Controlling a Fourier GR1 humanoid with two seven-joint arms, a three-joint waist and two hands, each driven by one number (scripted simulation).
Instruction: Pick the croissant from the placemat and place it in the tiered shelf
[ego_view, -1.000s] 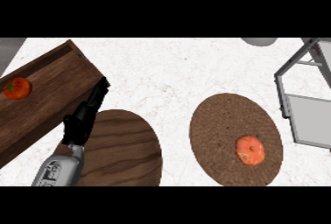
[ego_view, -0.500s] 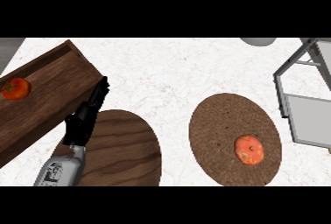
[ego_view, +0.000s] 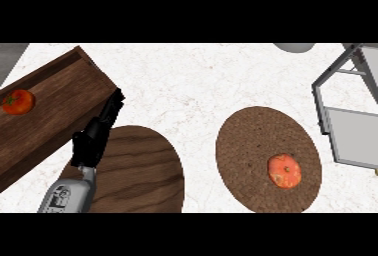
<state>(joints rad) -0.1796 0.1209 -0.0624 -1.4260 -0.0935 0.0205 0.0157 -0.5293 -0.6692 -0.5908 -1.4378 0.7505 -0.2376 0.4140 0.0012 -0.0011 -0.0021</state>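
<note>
Lying on placemat (ego_view: 251, 135): croissant (ego_view: 284, 170); tiered shelf (ego_view: 353, 127) beside; left hand (ego_view: 94, 137) far.

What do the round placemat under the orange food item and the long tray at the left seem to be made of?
The placemat looks like woven fibre, perhaps jute or rattan: brown, matte, with a fine ringed weave. The tray looks like dark wood with a dull finish: long grain streaks run along its floor and its raised walls.

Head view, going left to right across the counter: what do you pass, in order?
Red fruit in the wooden tray → left hand → dark wooden board → orange item on the round woven placemat → grey tiered shelf.
</note>
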